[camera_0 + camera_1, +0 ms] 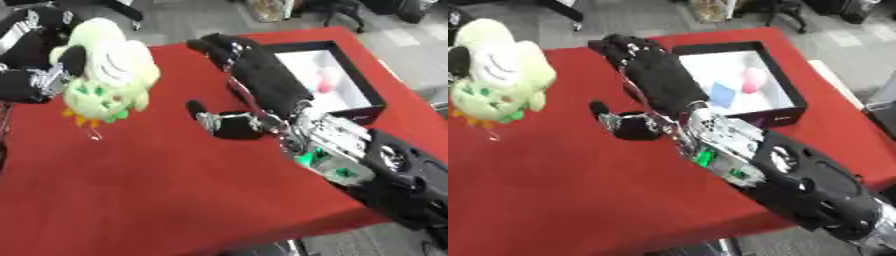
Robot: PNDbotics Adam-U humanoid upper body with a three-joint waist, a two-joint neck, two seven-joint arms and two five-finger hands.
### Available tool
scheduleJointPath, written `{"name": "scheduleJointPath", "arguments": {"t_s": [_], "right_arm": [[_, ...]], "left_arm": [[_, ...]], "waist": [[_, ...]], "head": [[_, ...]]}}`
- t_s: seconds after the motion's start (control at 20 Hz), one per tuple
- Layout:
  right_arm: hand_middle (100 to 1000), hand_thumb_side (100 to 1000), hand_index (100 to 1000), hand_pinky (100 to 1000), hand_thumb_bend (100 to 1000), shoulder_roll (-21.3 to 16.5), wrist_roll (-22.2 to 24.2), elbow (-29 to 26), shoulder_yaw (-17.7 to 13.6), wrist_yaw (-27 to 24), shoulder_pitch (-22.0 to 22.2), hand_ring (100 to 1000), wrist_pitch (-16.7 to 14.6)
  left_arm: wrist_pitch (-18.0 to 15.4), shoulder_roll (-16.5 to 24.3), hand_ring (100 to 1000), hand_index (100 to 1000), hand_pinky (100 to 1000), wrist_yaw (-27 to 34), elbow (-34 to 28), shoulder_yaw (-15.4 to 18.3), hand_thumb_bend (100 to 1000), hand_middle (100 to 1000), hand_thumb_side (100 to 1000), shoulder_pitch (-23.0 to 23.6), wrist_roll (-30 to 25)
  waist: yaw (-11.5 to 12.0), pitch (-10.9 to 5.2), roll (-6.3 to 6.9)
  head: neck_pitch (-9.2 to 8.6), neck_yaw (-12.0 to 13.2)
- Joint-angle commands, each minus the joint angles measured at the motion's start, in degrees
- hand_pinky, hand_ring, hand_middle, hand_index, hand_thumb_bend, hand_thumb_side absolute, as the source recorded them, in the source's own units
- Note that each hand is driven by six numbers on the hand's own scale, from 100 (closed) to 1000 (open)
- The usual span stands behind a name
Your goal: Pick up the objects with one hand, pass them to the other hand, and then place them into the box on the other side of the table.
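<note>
A pale green and white plush toy [109,75] with orange feet hangs above the red table [157,180] at the left. My left hand [39,65] is shut on it from the left side. My right hand [254,75] stretches across the middle of the table, open, fingers straight and pointing up-left towards the toy, thumb [214,122] out to the left. It holds nothing. A black box [785,107] with a white inside stands at the table's right, just beyond my right hand, with a pink thing [752,79] and a blue thing [723,95] in it.
The table's front edge runs along the bottom, grey floor beyond it. Chair legs and other furniture stand on the floor behind the table's far edge.
</note>
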Motion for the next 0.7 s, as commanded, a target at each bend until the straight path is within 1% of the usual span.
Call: {"name": "scheduleJointPath", "arguments": {"t_s": [0.05,0.2,0.35,0.5,0.7], "right_arm": [[855,293,918,899,467,-0.05,2.3,-1.16,-1.42,6.12,-1.61,771,-4.32],[844,269,921,902,462,0.38,1.94,-1.16,-2.0,8.9,-2.14,762,-6.69],[848,232,921,899,454,0.74,0.75,-1.16,-1.99,10.08,-2.4,754,-7.48],[848,199,921,891,448,1.06,-1.84,-1.16,-2.15,11.05,-2.68,747,-7.97],[849,160,925,878,443,1.53,-5.21,-1.16,-2.39,11.26,-3.41,746,-8.56]], "left_arm": [[-10.86,1.14,296,382,619,-1.27,1.5,-0.04,100,214,370,-1.68,-11.11],[-10.71,0.84,297,382,618,-2.5,3.87,0.46,100,214,371,-1.58,-11.11],[-10.41,0.4,297,382,616,-3.76,5.64,1.49,100,215,370,-1.26,-11.11],[-10.11,-0.31,298,381,614,-5.04,7.02,2.34,100,215,375,-0.89,-11.11],[-8.83,-2.26,299,381,613,-4.98,6.78,2.44,100,216,398,-0.44,-11.11]], "waist": [[-0.09,-0.91,0.03],[-0.07,-0.9,0.0],[-0.07,-0.84,-0.12],[-0.08,-0.76,-0.25],[-0.07,-0.68,-0.52]], "head": [[-0.16,-0.08],[-0.16,0.04],[-0.16,0.03],[-0.16,0.02],[-0.16,0.02]]}}
